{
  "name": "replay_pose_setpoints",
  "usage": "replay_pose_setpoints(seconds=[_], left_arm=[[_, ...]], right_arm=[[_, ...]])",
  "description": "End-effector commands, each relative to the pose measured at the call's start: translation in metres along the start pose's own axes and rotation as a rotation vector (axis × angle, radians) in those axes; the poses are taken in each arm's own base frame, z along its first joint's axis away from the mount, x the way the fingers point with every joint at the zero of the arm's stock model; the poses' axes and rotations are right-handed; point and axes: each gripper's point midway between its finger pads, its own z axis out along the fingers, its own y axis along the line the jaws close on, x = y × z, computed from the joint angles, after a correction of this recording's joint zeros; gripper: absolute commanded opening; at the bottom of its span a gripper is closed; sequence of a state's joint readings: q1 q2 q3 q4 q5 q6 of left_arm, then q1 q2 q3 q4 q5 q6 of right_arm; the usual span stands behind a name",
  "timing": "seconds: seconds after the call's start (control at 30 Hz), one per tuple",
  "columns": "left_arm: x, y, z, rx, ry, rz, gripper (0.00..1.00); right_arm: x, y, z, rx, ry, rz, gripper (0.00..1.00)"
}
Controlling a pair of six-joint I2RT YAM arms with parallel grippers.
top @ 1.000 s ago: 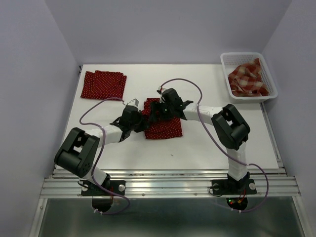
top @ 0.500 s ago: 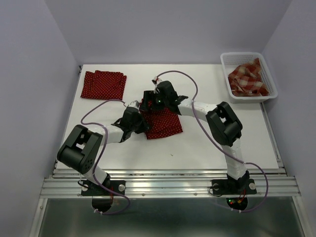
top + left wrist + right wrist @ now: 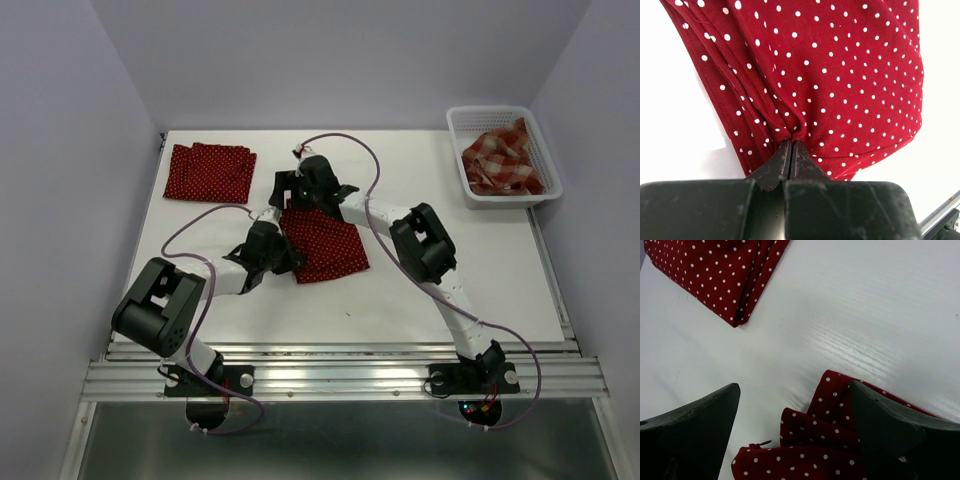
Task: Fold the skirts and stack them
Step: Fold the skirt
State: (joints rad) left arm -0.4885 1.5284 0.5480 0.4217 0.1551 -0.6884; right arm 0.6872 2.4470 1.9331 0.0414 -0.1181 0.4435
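Observation:
A folded dark red polka-dot skirt (image 3: pixel 328 246) lies mid-table. My left gripper (image 3: pixel 284 254) is shut on its near left edge; in the left wrist view the jaws (image 3: pixel 791 143) pinch a bunched fold of the skirt (image 3: pixel 840 75). My right gripper (image 3: pixel 288 190) hovers open over the skirt's far left corner, and that corner (image 3: pixel 815 440) lies between the wide-spread fingers (image 3: pixel 700 425). A second folded polka-dot skirt (image 3: pixel 208 172) rests at the table's far left, also seen in the right wrist view (image 3: pixel 715 275). The plaid skirt (image 3: pixel 503 158) lies crumpled in the basket.
The white mesh basket (image 3: pixel 510 198) stands at the far right corner of the table. Both arms cross over the table's middle, with purple cables looping above them. The table's (image 3: pixel 440 290) metal rail runs along the near edge.
My right gripper has travelled left and away along the central skirt's far edge and opened a little wider. The left gripper's jaws have stayed shut on the skirt's near edge.

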Motion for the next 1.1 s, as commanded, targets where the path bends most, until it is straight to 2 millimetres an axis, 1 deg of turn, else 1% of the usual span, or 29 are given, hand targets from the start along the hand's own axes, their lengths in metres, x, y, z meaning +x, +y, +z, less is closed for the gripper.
replay_pose_setpoints(seconds=[0.0, 0.03, 0.07, 0.1, 0.13, 0.17, 0.2, 0.23, 0.27, 0.3, 0.33, 0.37, 0.4, 0.43, 0.47, 0.5, 0.53, 0.57, 0.6, 0.63, 0.67, 0.7, 0.73, 0.8, 0.97, 1.07], left_arm=[[0.021, 0.025, -0.011, -0.090, 0.063, 0.024, 0.00], [0.021, 0.028, -0.012, -0.106, 0.063, 0.027, 0.00], [0.017, 0.027, -0.013, -0.116, 0.054, 0.027, 0.00], [0.015, 0.028, -0.016, -0.135, 0.049, 0.028, 0.00], [0.009, 0.025, -0.018, -0.137, 0.035, 0.028, 0.01], [0.005, 0.023, -0.020, -0.142, 0.024, 0.027, 0.04], [-0.002, 0.021, -0.026, -0.149, 0.003, 0.026, 0.10], [-0.009, 0.017, -0.030, -0.150, -0.017, 0.025, 0.18], [-0.018, 0.009, -0.037, -0.137, -0.048, 0.019, 0.25], [-0.023, 0.006, -0.042, -0.135, -0.063, 0.015, 0.28], [-0.029, 0.009, -0.047, -0.172, -0.083, 0.009, 0.33], [-0.032, 0.009, -0.053, -0.180, -0.096, 0.001, 0.39], [-0.039, 0.003, -0.062, -0.168, -0.123, -0.005, 0.48], [-0.038, 0.008, -0.069, -0.199, -0.124, -0.010, 0.52], [-0.039, 0.009, -0.074, -0.206, -0.133, -0.014, 0.60], [-0.044, 0.006, -0.084, -0.201, -0.162, -0.030, 0.63], [-0.044, 0.017, -0.096, -0.255, -0.176, -0.043, 0.69], [-0.043, 0.017, -0.096, -0.257, -0.175, -0.043, 0.70], [-0.047, 0.015, -0.105, -0.244, -0.199, -0.048, 0.98], [-0.043, 0.020, -0.110, -0.263, -0.193, -0.050, 0.99], [-0.042, 0.020, -0.114, -0.261, -0.198, -0.053, 0.99], [-0.045, 0.017, -0.121, -0.240, -0.221, -0.057, 0.99], [-0.043, 0.018, -0.124, -0.242, -0.222, -0.064, 0.99], [-0.041, 0.019, -0.130, -0.230, -0.233, -0.070, 0.99], [-0.035, 0.021, -0.135, -0.224, -0.227, -0.090, 0.99], [-0.034, 0.022, -0.136, -0.227, -0.224, -0.099, 0.99]], right_arm=[[-0.053, 0.000, -0.012, 0.039, -0.113, -0.073, 0.96], [-0.056, 0.001, -0.018, 0.048, -0.112, -0.077, 0.97], [-0.059, 0.001, -0.022, 0.055, -0.113, -0.090, 0.99], [-0.067, -0.002, -0.028, 0.063, -0.123, -0.096, 1.00], [-0.079, 0.005, -0.041, 0.059, -0.146, -0.105, 1.00], [-0.091, 0.011, -0.050, 0.053, -0.168, -0.118, 1.00], [-0.090, 0.011, -0.056, 0.055, -0.163, -0.137, 1.00], [-0.100, 0.011, -0.069, 0.059, -0.169, -0.143, 1.00], [-0.097, 0.011, -0.073, 0.059, -0.153, -0.159, 1.00], [-0.099, 0.013, -0.076, 0.055, -0.147, -0.172, 1.00], [-0.096, 0.006, -0.080, 0.070, -0.117, -0.177, 1.00], [-0.092, 0.005, -0.081, 0.068, -0.097, -0.195, 1.00], [-0.085, 0.008, -0.080, 0.033, -0.062, -0.258, 1.00], [-0.075, 0.007, -0.081, 0.017, -0.012, -0.290, 1.00], [-0.063, 0.009, -0.078, -0.025, 0.029, -0.342, 1.00], [-0.056, 0.008, -0.078, -0.041, 0.057, -0.370, 1.00], [-0.038, 0.003, -0.077, -0.068, 0.123, -0.426, 1.00], [-0.038, 0.003, -0.077, -0.069, 0.123, -0.427, 1.00], [-0.031, -0.001, -0.075, -0.071, 0.145, -0.463, 1.00], [-0.023, -0.006, -0.075, -0.063, 0.175, -0.471, 1.00], [-0.021, -0.009, -0.075, -0.055, 0.184, -0.477, 1.00], [-0.017, -0.012, -0.074, -0.052, 0.199, -0.488, 1.00], [-0.008, -0.016, -0.072, -0.051, 0.230, -0.485, 1.00], [-0.006, -0.016, -0.070, -0.050, 0.239, -0.468, 1.00], [0.012, -0.025, -0.059, -0.034, 0.274, -0.413, 1.00], [0.018, -0.040, -0.058, -0.002, 0.290, -0.324, 1.00]])
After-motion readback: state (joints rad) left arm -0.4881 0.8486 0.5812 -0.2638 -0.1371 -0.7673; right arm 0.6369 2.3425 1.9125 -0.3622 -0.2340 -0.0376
